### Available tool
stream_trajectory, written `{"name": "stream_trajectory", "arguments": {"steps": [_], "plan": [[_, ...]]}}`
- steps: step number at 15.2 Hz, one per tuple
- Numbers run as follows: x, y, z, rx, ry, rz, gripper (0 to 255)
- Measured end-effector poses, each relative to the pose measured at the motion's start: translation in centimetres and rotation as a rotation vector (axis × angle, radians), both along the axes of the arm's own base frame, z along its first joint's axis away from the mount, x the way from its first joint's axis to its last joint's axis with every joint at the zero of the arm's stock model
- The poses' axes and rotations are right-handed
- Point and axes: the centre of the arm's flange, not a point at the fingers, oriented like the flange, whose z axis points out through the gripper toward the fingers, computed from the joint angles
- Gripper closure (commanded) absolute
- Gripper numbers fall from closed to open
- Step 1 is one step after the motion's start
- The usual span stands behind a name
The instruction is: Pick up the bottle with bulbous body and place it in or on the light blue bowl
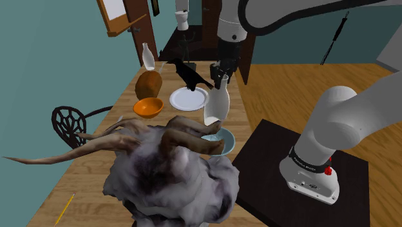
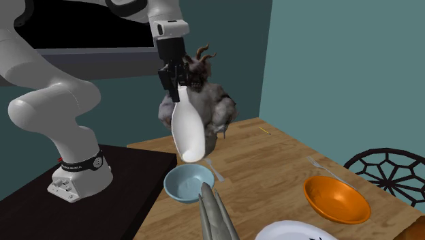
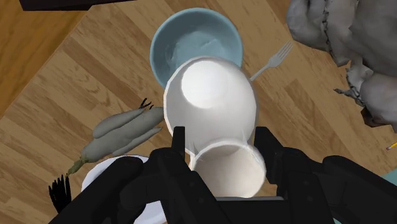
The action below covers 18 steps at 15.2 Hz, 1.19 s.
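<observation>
Black gripper [image 3: 221,145] pinches the white bottle [image 3: 210,102] by its neck over the light blue bowl [image 3: 191,41]. Wrist view catches a fork [image 3: 273,58] beside it, and from the shoulder a shaggy horned figure [image 1: 171,174] half-covers that bowl.

No readable text, label, brand or number is showing anywhere. The dark band [image 2: 80,163] around the arm's base [image 2: 68,185], low down and well apart from the pincer [image 2: 178,86], is carrying small pale marks, too tiny to read.
</observation>
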Motion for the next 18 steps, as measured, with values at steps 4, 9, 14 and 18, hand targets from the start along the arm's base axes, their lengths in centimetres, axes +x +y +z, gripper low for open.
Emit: {"name": "stream_trajectory", "arguments": {"steps": [4,9,14,18], "plan": [[0.0,0.2,-2.0,0.0,0.0,0.0,255],[-0.1,0.1,-4.6,0.0,0.0,0.0,255],[0.0,0.0,-7.3,0.0,0.0,0.0,255],[-0.2,0.1,-9.5,0.0,0.0,0.0,255]]}}
